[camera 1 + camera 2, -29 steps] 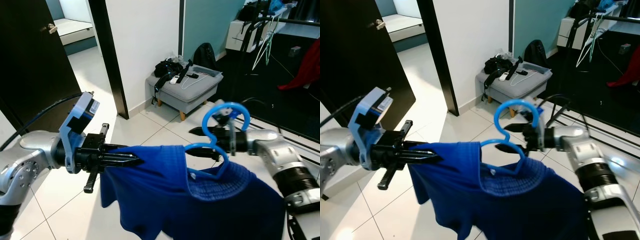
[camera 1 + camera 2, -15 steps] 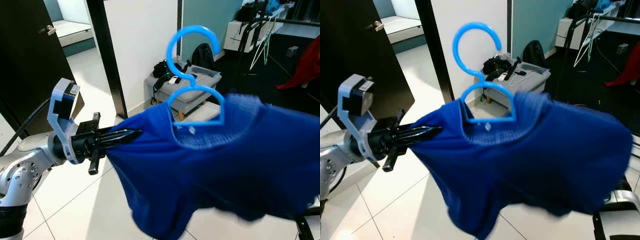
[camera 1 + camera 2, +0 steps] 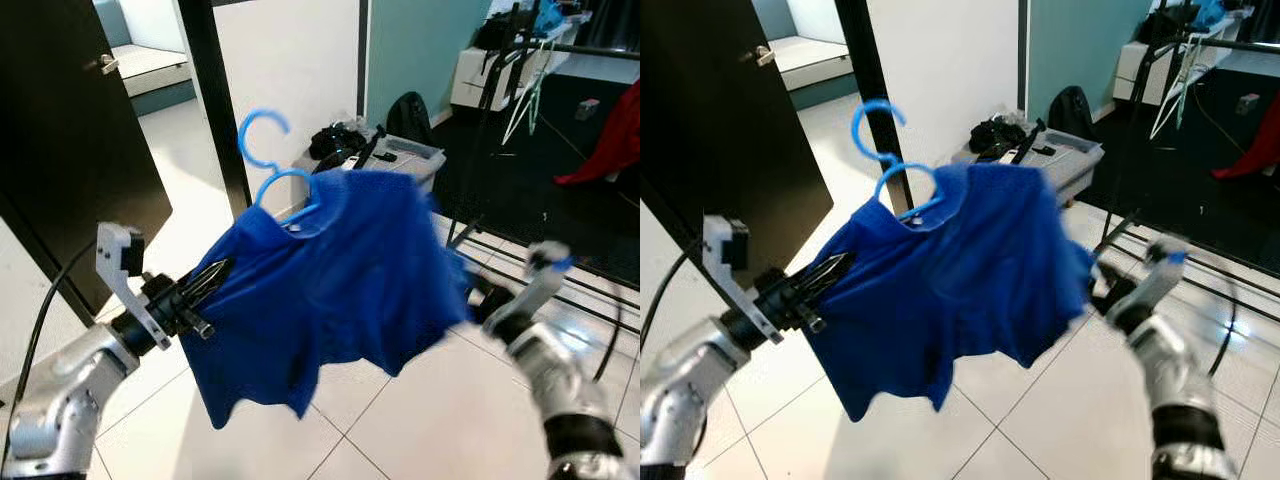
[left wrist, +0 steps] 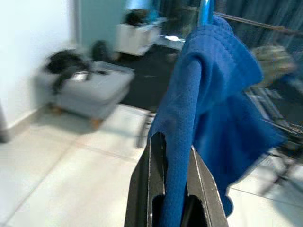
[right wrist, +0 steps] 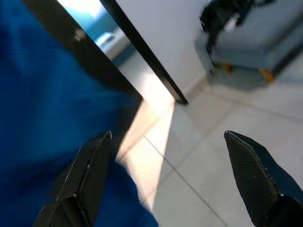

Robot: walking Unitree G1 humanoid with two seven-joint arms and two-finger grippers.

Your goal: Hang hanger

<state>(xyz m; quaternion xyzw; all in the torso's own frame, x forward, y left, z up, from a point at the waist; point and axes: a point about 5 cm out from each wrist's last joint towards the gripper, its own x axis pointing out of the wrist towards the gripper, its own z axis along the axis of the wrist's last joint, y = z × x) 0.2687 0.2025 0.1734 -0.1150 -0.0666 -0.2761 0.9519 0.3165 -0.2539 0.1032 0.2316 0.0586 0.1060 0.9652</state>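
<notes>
Right gripper (image 5: 170, 179) has released hanger (image 3: 268, 160), jaws wide.

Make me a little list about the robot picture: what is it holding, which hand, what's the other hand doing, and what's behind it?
holding: blue shirt on a light blue hanger
left tool: shut on the shirt's edge, cloth pinched between its fingers
right tool: open, beside the shirt, gripping nothing
hanger hook: free in the air, not on any rail
behind: grey footstool with dark things on it, black door, white tiled floor
</notes>
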